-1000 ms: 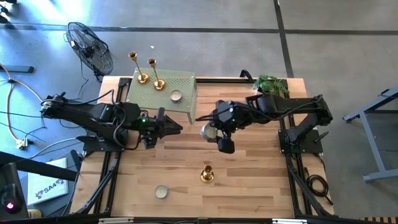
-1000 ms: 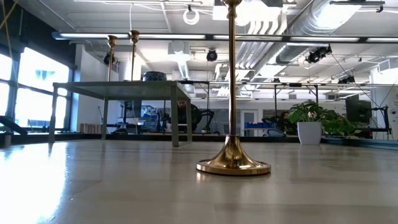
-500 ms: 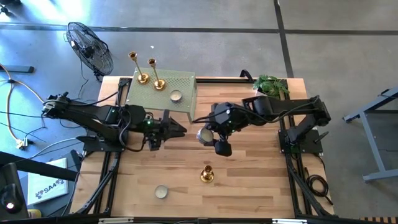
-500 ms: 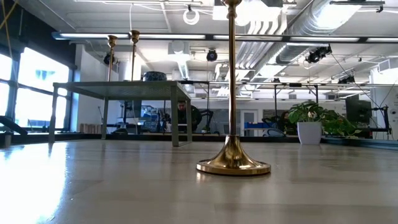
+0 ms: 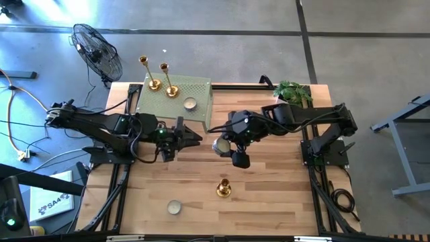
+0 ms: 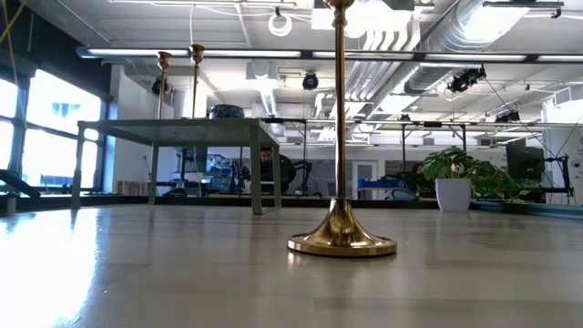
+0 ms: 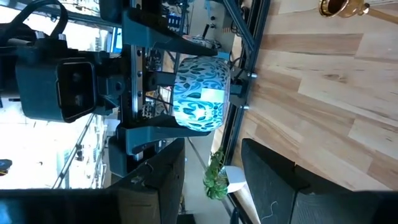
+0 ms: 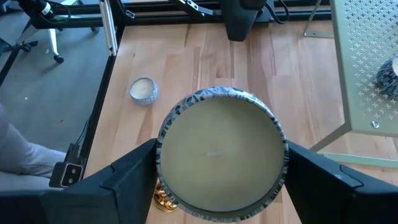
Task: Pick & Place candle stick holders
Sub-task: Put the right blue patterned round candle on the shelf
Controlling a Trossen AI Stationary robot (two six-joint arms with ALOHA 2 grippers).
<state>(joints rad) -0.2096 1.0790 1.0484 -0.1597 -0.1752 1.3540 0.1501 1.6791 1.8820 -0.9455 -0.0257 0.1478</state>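
One gold candle stick holder (image 5: 224,188) stands on its round base on the wooden table near the front, and looms close in the low view (image 6: 342,137). Two more (image 5: 153,83) (image 5: 170,91) stand on the green perforated stand (image 5: 195,89) at the far left. My right gripper (image 5: 220,145) hovers mid-table, shut on a blue-patterned candle jar (image 8: 221,152). My left gripper (image 5: 193,136) is open just left of it, with nothing between its fingers (image 7: 165,180), and faces the jar (image 7: 199,90). My right gripper pinches the candle jar by its round side wall (image 8: 160,155) between its two fingers (image 8: 134,171), one on each opposite side. The fingers slant down from the table's right. The jar hangs clear of the table, tilted, its wax top facing back toward the wrist.
A small candle (image 5: 190,103) lies on the green stand, and another (image 5: 175,207) on the table near the front left. A potted plant (image 5: 293,91) stands at the far right corner. A floor fan (image 5: 97,50) stands beyond the table's far left.
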